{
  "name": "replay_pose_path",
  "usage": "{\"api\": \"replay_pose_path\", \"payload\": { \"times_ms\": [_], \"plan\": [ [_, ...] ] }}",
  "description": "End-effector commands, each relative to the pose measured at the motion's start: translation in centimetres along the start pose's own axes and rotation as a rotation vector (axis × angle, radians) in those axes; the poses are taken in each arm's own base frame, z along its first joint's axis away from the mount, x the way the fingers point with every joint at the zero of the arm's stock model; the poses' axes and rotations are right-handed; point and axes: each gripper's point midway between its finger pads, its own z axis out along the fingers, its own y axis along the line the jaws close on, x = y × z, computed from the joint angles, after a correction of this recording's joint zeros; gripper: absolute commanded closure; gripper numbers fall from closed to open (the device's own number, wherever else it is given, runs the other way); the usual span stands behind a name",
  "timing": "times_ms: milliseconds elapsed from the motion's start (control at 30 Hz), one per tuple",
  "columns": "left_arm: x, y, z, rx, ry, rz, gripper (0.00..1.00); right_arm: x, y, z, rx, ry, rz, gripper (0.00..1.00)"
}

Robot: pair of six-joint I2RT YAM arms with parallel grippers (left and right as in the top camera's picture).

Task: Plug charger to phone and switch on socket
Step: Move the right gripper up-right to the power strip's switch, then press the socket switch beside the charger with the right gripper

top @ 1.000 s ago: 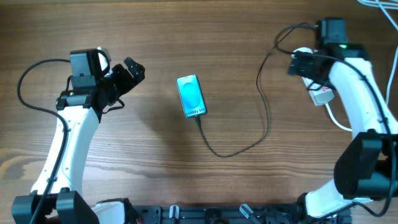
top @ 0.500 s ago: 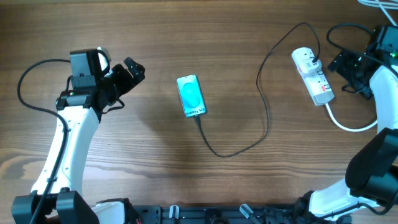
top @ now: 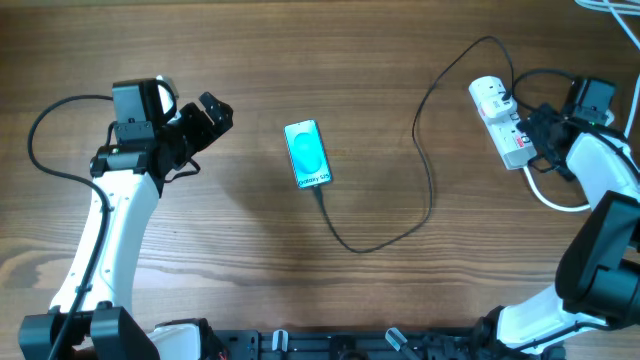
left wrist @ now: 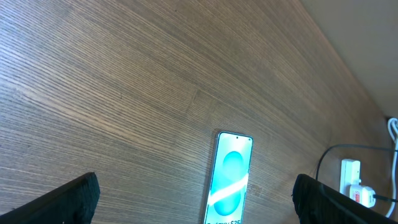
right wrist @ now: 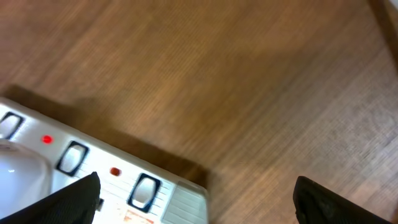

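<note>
Left pincer [top: 207, 118] and right pincer [top: 533, 135] gape empty; the light power strip [top: 503, 122] may slide unless its stiff switch [right wrist: 73, 157] is pressed straight down.

Overhead looks straight down; left wrist shares the phone [top: 307, 153], right wrist the socket [top: 503, 124].

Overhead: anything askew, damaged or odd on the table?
Nothing stands out. The phone lies flat near the centre, screen lit. The charger cable runs from its bottom edge in a loose loop to the socket strip at the upper right. No damage or spill shows.
</note>
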Motion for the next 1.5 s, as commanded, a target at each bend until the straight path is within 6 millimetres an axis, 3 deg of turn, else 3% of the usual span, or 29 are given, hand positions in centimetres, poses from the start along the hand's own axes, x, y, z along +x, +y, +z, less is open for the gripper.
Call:
{"api": "replay_pose_path", "payload": {
  "times_ms": [0, 200, 300, 700, 1067, 1233, 1467],
  "plan": [
    [-0.3, 0.0, -0.4, -0.002, -0.019, 0.02, 0.0, 1.7, 1.4, 1.5, 0.008, 0.018, -0.115, 0.0],
    [-0.4, 0.0, -0.4, -0.001, -0.019, 0.02, 0.0, 1.3, 2.3, 2.1, 0.024, -0.029, -0.149, 0.0],
    [-0.3, 0.0, -0.4, -0.002, -0.019, 0.02, 0.0, 1.5, 3.6, 2.6, -0.041, -0.016, -0.155, 0.0],
    [-0.3, 0.0, -0.4, -0.001, -0.018, 0.02, 0.0, -1.2, 3.1, 2.7, 0.003, -0.133, -0.122, 0.01],
    [-0.3, 0.0, -0.4, -0.002, -0.019, 0.02, 0.0, 2.0, 3.1, 6.0, -0.005, -0.026, -0.154, 0.01],
    [-0.4, 0.0, -0.4, -0.001, -0.019, 0.02, 0.0, 2.6, 4.3, 5.7, -0.08, 0.008, -0.187, 0.01],
    [-0.3, 0.0, -0.4, -0.002, -0.019, 0.02, 0.0, 1.4, 5.4, 3.3, -0.145, -0.018, -0.22, 0.01]
  ]
}}
